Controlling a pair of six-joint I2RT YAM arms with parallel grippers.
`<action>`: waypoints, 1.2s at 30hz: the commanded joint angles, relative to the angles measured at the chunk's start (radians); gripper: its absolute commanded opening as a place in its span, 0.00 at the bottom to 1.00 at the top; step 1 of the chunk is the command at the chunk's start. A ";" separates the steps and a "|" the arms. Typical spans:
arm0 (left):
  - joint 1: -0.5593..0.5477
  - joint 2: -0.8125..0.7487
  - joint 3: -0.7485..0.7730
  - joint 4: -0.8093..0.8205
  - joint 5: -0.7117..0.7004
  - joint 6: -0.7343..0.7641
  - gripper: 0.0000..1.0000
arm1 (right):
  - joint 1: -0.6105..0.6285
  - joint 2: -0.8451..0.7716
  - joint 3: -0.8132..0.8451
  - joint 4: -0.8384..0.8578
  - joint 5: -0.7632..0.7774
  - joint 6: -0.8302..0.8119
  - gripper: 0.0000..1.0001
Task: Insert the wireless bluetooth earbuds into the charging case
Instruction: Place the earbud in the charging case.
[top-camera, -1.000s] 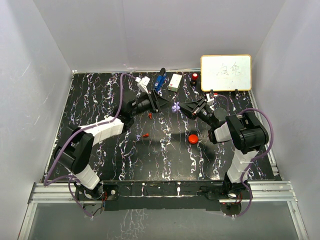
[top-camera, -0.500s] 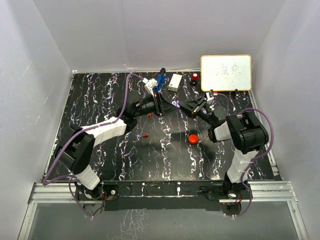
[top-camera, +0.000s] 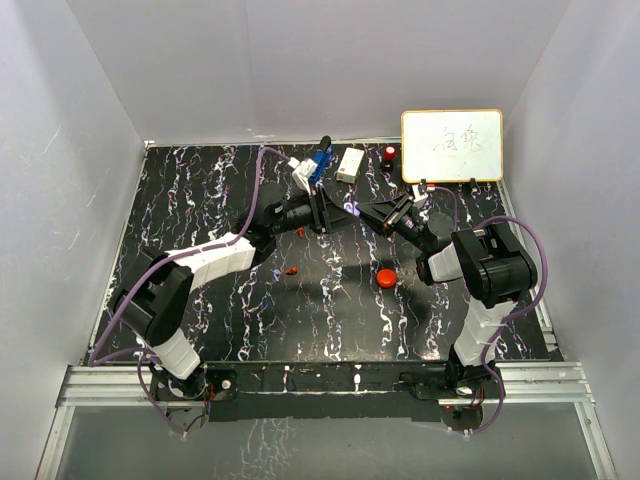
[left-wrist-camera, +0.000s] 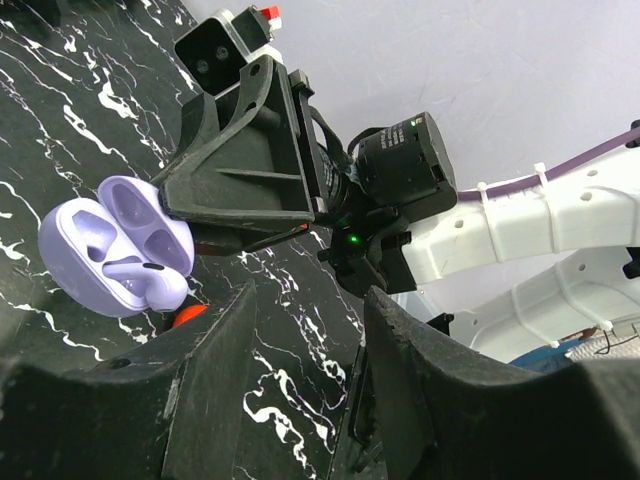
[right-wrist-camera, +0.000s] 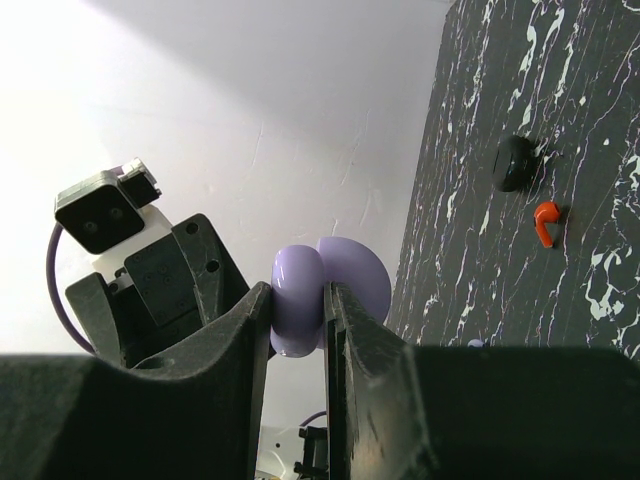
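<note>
My right gripper (right-wrist-camera: 297, 305) is shut on the open purple charging case (right-wrist-camera: 300, 295), held above the table; in the top view it (top-camera: 352, 210) meets the left gripper (top-camera: 322, 213) at table centre. In the left wrist view the case (left-wrist-camera: 80, 240) faces me with its lid open, and a purple earbud (left-wrist-camera: 150, 272) lies inside. My left gripper (left-wrist-camera: 305, 340) is open with nothing between its fingers, just left of the case. Red earbuds (top-camera: 291, 270) (top-camera: 299, 232) lie on the black table; one (right-wrist-camera: 545, 222) shows in the right wrist view.
A red puck-like case (top-camera: 386, 277) sits on the table before the right arm. A blue gadget (top-camera: 318, 165), a white box (top-camera: 350, 163), a small red item (top-camera: 389, 153) and a whiteboard (top-camera: 452, 145) stand along the back. A black puck (right-wrist-camera: 515, 162) lies near the red earbud.
My left arm has reached further right, bringing its gripper up against the held purple case, which it now mostly hides from above. The right arm has stayed put.
</note>
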 joint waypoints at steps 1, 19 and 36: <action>-0.016 -0.004 0.056 -0.038 0.007 0.045 0.46 | -0.003 -0.028 0.029 0.048 0.011 -0.009 0.00; -0.057 -0.035 0.117 -0.282 -0.137 0.215 0.46 | -0.002 -0.028 0.029 0.049 0.012 -0.011 0.00; -0.060 -0.053 0.106 -0.271 -0.170 0.218 0.46 | -0.002 -0.024 0.029 0.053 0.012 -0.010 0.00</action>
